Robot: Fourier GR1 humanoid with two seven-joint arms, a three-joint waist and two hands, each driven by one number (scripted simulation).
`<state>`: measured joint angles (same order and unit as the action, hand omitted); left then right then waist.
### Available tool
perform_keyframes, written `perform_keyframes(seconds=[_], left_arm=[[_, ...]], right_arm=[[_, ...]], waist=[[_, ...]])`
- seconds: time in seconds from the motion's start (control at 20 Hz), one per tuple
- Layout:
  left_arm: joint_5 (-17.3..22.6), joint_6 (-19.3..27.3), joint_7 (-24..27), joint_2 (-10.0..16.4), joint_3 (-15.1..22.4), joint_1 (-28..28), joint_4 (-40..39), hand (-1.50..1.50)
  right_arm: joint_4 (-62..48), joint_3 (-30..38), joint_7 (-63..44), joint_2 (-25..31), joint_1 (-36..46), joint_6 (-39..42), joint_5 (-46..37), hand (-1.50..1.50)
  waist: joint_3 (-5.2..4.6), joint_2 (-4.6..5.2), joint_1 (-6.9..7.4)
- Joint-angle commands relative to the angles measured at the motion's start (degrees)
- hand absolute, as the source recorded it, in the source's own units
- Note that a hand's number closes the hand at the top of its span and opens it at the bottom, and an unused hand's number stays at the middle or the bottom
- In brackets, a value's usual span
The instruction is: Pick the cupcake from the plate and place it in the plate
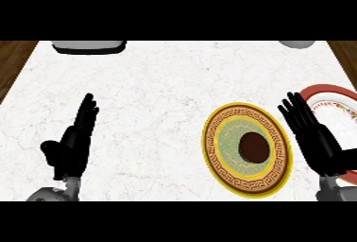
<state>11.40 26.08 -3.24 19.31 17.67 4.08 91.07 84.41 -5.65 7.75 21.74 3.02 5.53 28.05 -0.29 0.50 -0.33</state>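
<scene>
While meaning to lift the cupcake (253, 146) from the middle of the gold plate (213, 160), held the right hand (324, 146) empty, fingers (296, 111) straight, between that and the red-rimmed plate (338, 101), likely for reach; rested the left hand (73, 142) likewise, well apart.

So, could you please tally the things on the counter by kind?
Plates: 2, the yellow plate and the red-rimmed plate
Cupcakes: 1, the cupcake
Grey objects: 2, the left grey object and the right grey object
Total: 5

cupcake (253, 146) on yellow plate (211, 142) | R hand (319, 139) flat (betw. it & red plate (327, 89)) | L hand (73, 144) flat
</scene>
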Motion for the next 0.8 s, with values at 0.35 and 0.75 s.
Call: perform_keyframes(seconds=[0.35,0.75], left_arm=[[0.6,-7.6,3.7,4.7,-1.7,-0.9,-4.0,0.0],[2.5,-12.8,8.5,4.5,-2.3,-2.7,-6.7,0.0]], right_arm=[[-6.8,0.2,-8.9,4.5,7.1,-36.2,-28.0,1.5],[-11.8,-11.6,-1.7,-21.3,5.6,-71.3,-45.3,-1.5]], waist=[[-1.31,0.37,0.62],[0.17,-0.42,1.08]])
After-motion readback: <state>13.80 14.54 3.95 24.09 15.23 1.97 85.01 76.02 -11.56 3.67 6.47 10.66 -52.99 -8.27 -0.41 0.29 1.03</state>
